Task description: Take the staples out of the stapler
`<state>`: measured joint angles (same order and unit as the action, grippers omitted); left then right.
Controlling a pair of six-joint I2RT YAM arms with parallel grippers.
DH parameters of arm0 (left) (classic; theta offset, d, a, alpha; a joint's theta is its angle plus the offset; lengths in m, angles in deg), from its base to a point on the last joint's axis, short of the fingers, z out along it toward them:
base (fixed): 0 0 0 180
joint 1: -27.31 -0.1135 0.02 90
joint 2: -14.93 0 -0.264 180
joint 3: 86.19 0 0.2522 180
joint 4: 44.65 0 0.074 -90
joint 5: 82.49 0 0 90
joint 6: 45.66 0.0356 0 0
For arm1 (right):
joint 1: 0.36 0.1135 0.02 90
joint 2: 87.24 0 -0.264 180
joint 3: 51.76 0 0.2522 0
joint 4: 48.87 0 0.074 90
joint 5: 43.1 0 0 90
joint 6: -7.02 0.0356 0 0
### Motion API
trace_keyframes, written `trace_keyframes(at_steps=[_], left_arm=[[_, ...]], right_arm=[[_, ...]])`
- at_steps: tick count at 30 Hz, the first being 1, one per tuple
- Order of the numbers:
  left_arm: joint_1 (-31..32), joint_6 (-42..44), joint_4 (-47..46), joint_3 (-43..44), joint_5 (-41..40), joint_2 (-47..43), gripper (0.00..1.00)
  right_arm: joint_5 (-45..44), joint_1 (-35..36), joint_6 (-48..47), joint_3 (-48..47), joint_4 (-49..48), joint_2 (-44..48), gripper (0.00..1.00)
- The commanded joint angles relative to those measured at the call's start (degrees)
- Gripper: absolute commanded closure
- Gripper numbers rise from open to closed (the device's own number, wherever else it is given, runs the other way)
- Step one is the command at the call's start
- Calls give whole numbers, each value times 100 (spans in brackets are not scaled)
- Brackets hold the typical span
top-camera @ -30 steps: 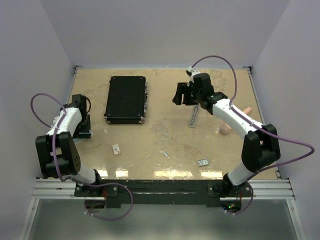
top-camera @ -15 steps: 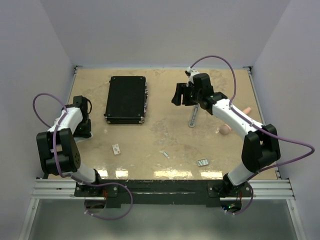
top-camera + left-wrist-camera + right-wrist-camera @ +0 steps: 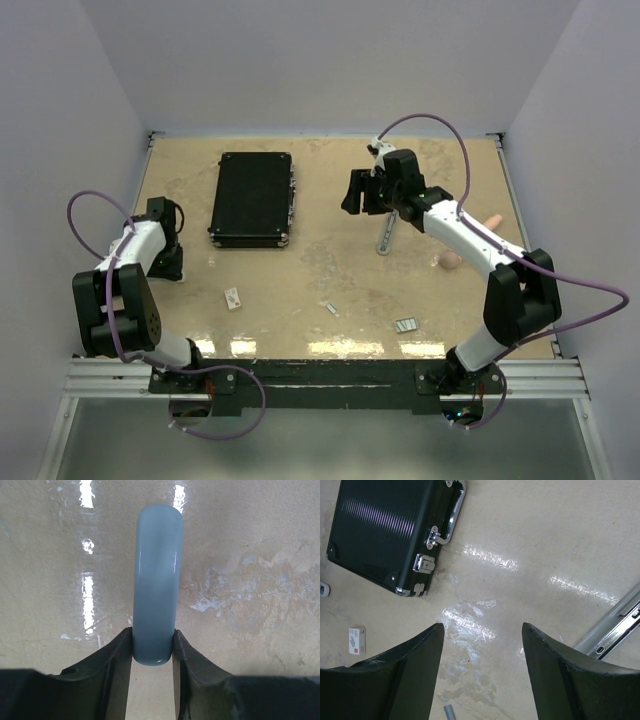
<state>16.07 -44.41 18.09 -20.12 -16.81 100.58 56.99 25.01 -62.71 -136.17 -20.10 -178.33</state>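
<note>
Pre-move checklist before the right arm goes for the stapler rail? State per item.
1. Right hand open and empty: ok.
2. Stapler rail lying uncovered, nothing on top of it: ok.
3. Stapler rail lined up between the right hand's fingers: not ok; it sits off to the side, at the right edge of the right wrist view.
4. Left hand free to help: not ok; it is shut on a pale blue bar.
5. Loose staples away from the stapler rail: ok.
6. Staples inside the stapler rail: cannot tell.

The right claw (image 3: 350,192) hangs beside the stapler (image 3: 385,236), the staples (image 3: 405,325) lying well apart from it.
</note>
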Motion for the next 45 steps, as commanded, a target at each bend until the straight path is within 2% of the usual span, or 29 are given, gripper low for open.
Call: trace_keyframes(at_steps=[1,4,8,10,13,18,20,24,29,38,45], left_arm=[[-53,568,122,226,-170,-373,98],[-53,1314,95,393,40,-636,100],[26,2307,43,543,497,-1058,100],[61,2844,69,587,463,-1383,100],[87,3565,-185,482,699,-1954,100],[438,4382,-932,201,1911,-2851,100],[866,4498,-1413,-10,2367,-3105,100],[1423,4481,-1803,-248,2914,-3502,100],[1494,4656,-1882,-195,3608,-3502,100],[1502,4866,-2445,-582,4970,-3871,100],[1502,5218,-2550,-722,5507,-4047,100]], right_arm=[[239,39,-111,69,-235,258,32],[677,126,-94,235,-445,442,32],[1302,319,213,543,-1306,733,30],[1486,486,328,657,-1682,794,29],[1479,899,434,798,-2018,847,28],[1180,1645,759,957,-2897,593,26],[1075,1831,829,939,-3135,296,26],[995,2296,882,904,-3539,-163,27],[811,2605,882,834,-3891,-444,27],[135,2948,724,184,-3786,-1112,30],[-569,2939,548,139,-3803,-1051,36]])
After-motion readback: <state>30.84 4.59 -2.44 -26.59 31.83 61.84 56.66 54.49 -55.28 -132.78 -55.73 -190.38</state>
